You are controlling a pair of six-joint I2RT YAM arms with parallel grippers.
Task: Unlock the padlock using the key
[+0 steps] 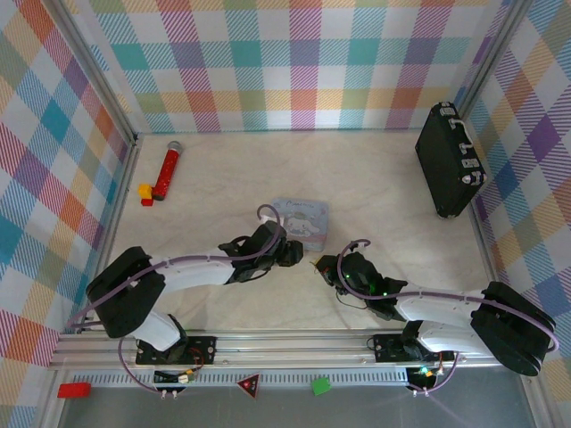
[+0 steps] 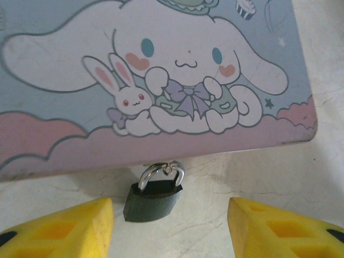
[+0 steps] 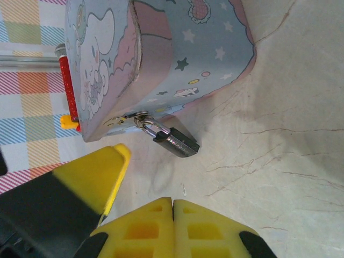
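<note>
The small dark padlock hangs by its metal shackle from the latch on the front of the pale blue cartoon tin and rests on the table. My left gripper is open just short of it, with a yellow finger on either side of the lock. In the right wrist view the padlock lies slanted below the tin's corner. My right gripper is shut a little way from the lock, its pads pressed flat together. No key shows; it is hidden or out of view. From above, the left gripper and the right gripper meet at the tin.
A big black briefcase stands at the back right against the wall. A red microphone-shaped toy and small yellow and red blocks lie at the back left. Checked walls close in three sides of the marbled table.
</note>
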